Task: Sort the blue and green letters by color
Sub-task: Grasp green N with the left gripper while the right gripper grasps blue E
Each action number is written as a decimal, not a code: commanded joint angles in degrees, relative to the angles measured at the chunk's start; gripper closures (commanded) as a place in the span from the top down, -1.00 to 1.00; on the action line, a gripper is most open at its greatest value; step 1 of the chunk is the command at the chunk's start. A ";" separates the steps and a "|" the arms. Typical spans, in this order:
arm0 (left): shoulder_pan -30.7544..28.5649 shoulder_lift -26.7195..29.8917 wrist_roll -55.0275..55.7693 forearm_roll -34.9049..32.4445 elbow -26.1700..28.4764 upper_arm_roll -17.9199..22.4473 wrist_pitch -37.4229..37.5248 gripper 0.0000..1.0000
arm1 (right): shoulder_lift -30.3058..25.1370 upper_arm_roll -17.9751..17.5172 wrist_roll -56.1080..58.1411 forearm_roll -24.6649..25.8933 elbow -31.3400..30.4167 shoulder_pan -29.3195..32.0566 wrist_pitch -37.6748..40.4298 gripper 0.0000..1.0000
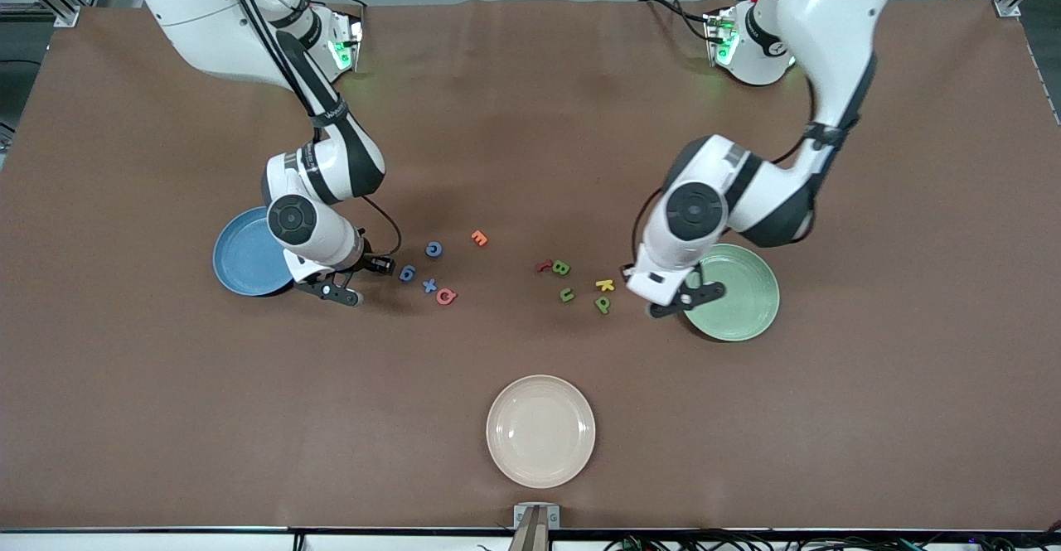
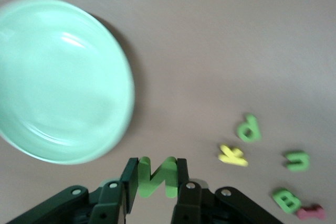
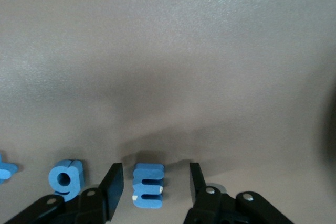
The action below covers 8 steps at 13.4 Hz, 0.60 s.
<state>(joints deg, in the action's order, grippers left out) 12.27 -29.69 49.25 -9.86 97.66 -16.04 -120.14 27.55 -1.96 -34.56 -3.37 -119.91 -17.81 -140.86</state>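
1. Left wrist view: I see the left gripper [image 2: 157,177] clenched on a green N [image 2: 156,176], up in the air beside the green plate [image 2: 63,82].
2. Green P [image 2: 248,128], U [image 2: 297,160] and B [image 2: 286,200] lie near the yellow K [image 2: 232,155].
3. Right gripper [image 3: 156,184] straddles a blue E [image 3: 148,185], jaws apart, beside the blue plate [image 1: 240,257]; blue g [image 3: 65,178] lies just beside.

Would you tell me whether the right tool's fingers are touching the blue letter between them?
Apart. The right wrist view shows the right tool with bare table visible between each finger and the blue letter.
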 commanded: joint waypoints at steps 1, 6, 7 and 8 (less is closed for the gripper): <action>-6.79 0.17 -6.51 -0.86 1.65 -0.40 0.00 -0.99 | 0.31 0.03 -0.51 -2.17 -0.32 -0.82 -1.17 0.04; -12.53 -4.57 -10.14 -0.86 1.04 -0.31 -4.64 -0.63 | 0.22 -0.06 -0.51 -2.35 -0.32 -0.91 -1.08 -0.47; -12.53 -4.93 -9.88 -0.69 0.69 -0.31 -4.92 0.16 | 0.22 -0.06 -0.51 -2.35 -0.32 -0.91 -1.08 -0.55; -12.45 -4.94 -9.01 -0.60 0.08 -0.31 -4.93 0.99 | 0.22 -0.06 -0.51 -2.35 -0.41 -0.91 -1.52 -0.65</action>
<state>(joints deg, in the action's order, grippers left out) -0.41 -34.41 39.24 -9.89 98.83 -15.93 -124.69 27.73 -2.12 -34.67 -4.39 -119.94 -18.24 -141.25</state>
